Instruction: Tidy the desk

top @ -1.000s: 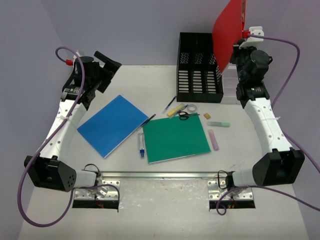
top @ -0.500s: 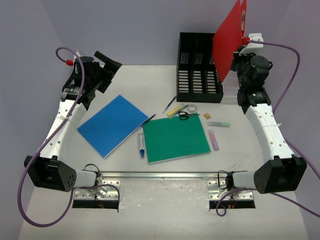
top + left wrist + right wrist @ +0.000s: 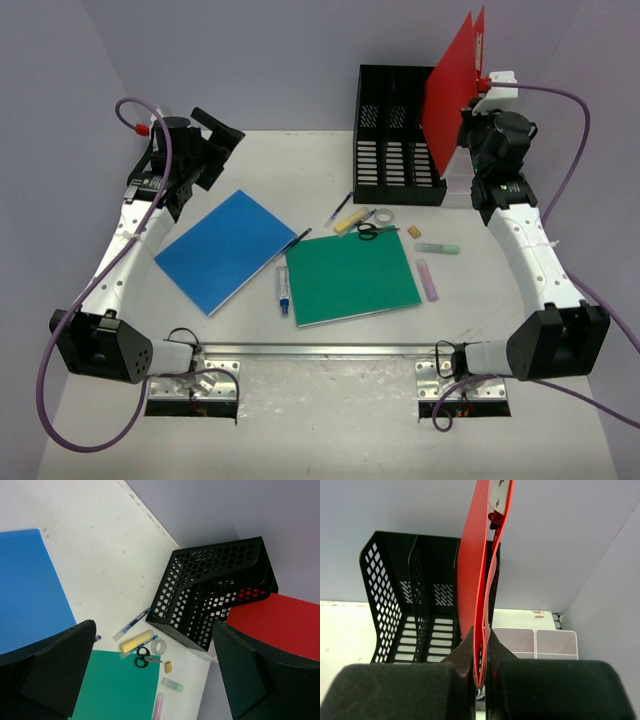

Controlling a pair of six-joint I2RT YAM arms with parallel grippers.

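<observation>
On the large white desk (image 3: pixel 300 170), mid-view, a flat green folder (image 3: pixel 350 278) at 6 o'clock and a flat blue folder (image 3: pixel 225 248) at 9 lie unfiled — most remains. Left gripper (image 3: pixel 155 675) gapes empty; right gripper (image 3: pixel 481 635) clamps a thin red folder (image 3: pixel 448 90) by the black mesh file holder (image 3: pixel 395 140) at 1 — more edge-on than before.

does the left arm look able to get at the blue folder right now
Probably yes. The left gripper is open and empty, raised over the desk at far left, and the blue folder lies flat just nearer, with nothing on top; only a pen sits by its right corner.
</observation>
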